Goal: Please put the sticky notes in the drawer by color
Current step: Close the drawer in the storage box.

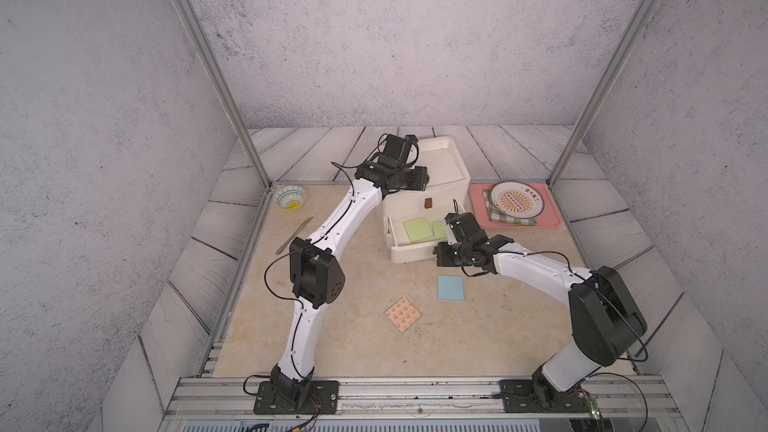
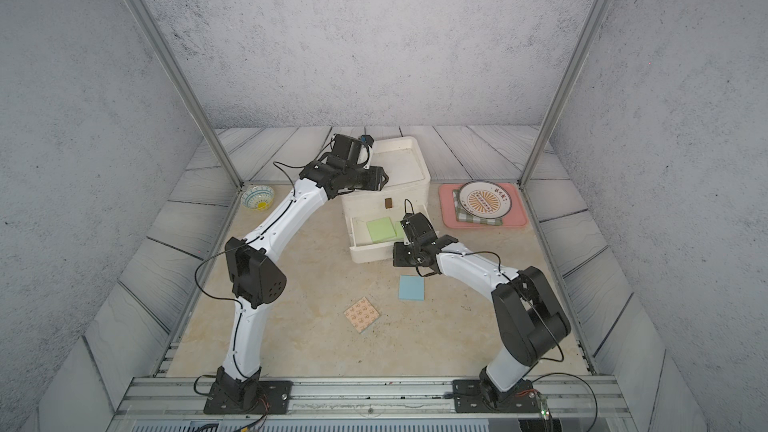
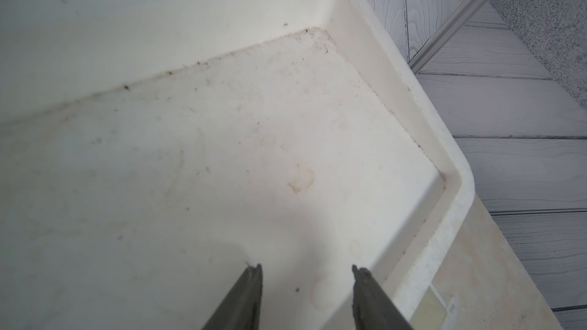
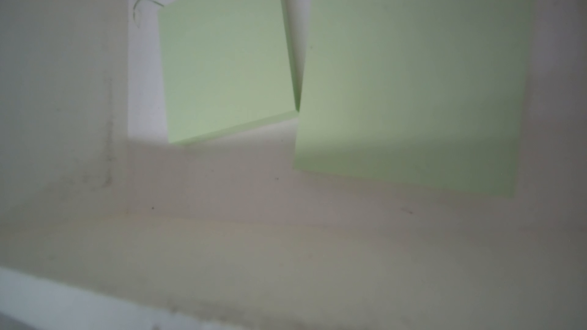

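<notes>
Two sticky notes point(image 1: 417, 229) in the open drawer point(image 1: 409, 252); two more point(image 1: 450, 288) on the table point(image 1: 332, 347) before it.

Not much here can be read. The plate point(image 1: 516, 200) point(image 2: 487, 199) has a few red Chinese characters along its rim, visible in both top views, but they are too small for me to make out. The dark band across its orange sunburst holds tiny marks I can't read either. The peach sticky note point(image 1: 402, 314) carries a repeating orange print, with no legible words or numbers
</notes>
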Robot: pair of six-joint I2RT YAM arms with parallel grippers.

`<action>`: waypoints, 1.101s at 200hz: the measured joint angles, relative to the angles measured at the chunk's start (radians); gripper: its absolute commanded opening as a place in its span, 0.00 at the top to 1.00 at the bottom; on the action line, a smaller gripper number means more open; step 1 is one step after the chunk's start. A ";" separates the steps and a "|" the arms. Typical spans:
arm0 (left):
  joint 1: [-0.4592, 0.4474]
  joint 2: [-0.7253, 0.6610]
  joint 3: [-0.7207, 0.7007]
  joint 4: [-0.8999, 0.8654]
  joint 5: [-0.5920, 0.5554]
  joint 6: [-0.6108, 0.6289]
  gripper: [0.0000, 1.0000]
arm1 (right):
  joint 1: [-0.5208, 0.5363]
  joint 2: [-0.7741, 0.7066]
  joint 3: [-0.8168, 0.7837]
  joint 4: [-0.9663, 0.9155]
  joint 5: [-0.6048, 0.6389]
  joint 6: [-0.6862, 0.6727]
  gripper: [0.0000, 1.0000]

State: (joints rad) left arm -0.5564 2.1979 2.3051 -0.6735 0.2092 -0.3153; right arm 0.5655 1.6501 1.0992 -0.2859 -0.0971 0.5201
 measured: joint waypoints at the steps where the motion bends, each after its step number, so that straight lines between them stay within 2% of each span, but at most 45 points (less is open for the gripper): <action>1: 0.000 -0.002 -0.003 0.002 0.001 0.000 0.49 | 0.000 0.002 0.002 0.000 0.000 0.000 0.97; 50: 0.016 -0.043 -0.093 0.091 -0.002 0.005 0.47 | -0.004 0.087 0.094 0.019 0.003 0.000 0.97; 95: 0.017 -0.087 -0.172 0.143 -0.002 0.005 0.47 | -0.010 0.086 0.095 0.158 0.055 -0.002 0.97; 144: 0.018 -0.088 -0.176 0.152 0.006 0.001 0.46 | -0.014 0.096 0.103 0.294 0.109 -0.001 0.96; 177: 0.020 -0.088 -0.168 0.137 0.013 0.001 0.45 | -0.019 0.190 0.209 0.334 0.101 0.001 0.96; 220: 0.022 -0.088 -0.164 0.128 0.019 0.001 0.44 | -0.022 0.246 0.204 0.477 0.109 -0.007 0.94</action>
State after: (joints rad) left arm -0.5346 2.1101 2.1407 -0.5453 0.2287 -0.3141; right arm 0.5438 1.8961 1.3033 0.1909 0.0120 0.5133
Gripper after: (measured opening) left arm 0.555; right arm 0.058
